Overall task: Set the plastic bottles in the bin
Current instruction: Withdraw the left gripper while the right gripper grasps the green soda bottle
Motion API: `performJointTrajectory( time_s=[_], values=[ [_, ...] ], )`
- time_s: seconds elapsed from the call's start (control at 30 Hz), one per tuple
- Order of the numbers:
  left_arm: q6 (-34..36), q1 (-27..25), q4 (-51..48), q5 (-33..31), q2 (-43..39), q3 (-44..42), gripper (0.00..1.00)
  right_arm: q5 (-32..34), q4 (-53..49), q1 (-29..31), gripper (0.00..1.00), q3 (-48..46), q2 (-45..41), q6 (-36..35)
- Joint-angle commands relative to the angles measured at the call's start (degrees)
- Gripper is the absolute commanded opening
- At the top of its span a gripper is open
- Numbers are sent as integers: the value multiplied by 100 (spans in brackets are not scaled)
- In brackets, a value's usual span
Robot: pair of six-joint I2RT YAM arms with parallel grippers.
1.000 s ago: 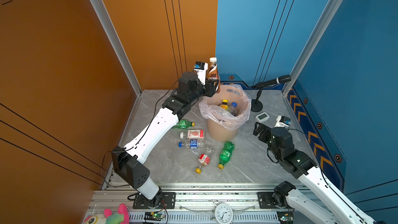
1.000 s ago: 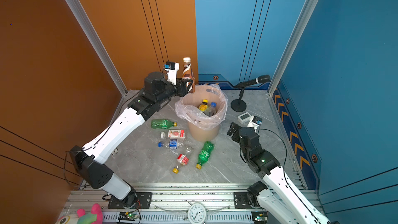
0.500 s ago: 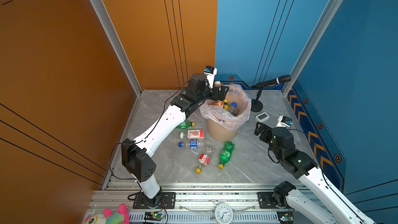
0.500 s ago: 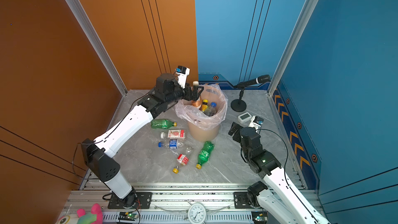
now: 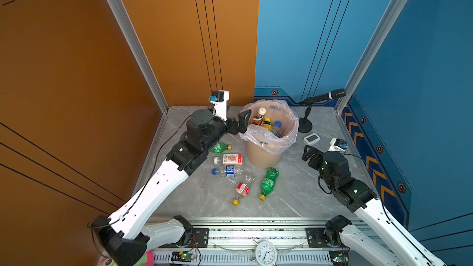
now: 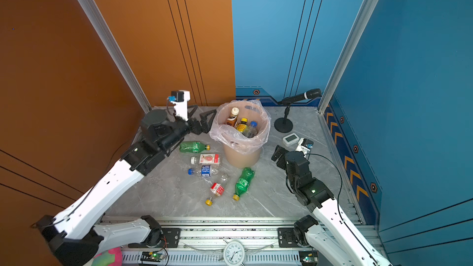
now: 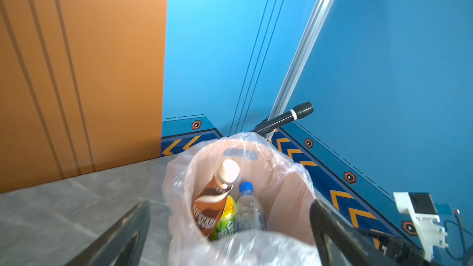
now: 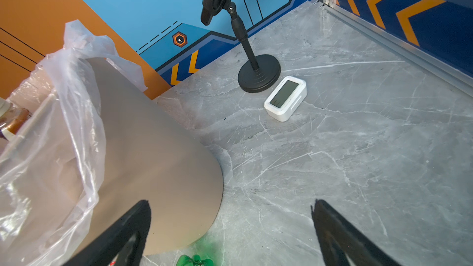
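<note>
1. Since a second ago the brown bottle has left the left gripper and now leans inside the bin; that gripper has moved beside the bin's left rim, jaws wide, empty.
2. In both top views a yellow-capped bottle and a blue-capped bottle share the bin. On the tabletop lie a far green bottle, white-capped bottle, clear bottle, crushed bottle and near green bottle, the last by the bin's foot. The right gripper sits right of the bin, jaws wide, empty, with a display and microphone behind it.
3. Left wrist: wide jaws flank the bin's mouth; the bag bunches over the near rim.
4. Right wrist: wide jaws over the tabletop; the bin wall crowds one side, and the display lies just beside the microphone's base.
</note>
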Motion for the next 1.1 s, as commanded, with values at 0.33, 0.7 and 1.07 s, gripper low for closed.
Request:
performJointTrajectory(
  time_s=[0.33,0.7,1.07],
  values=[
    [-1636,353,-1530,-1152,-3110,-3899,98,-519,-179,198,100,-529,134,915],
    [-1825,552,-1522,-1065,-3103,-4052,98,366,127,1914,100,-874,669,2049],
    [-1871,790,-1578,-839,-3087,-4114,98,512,992,2954,100,-578,2365,2746]
  ],
)
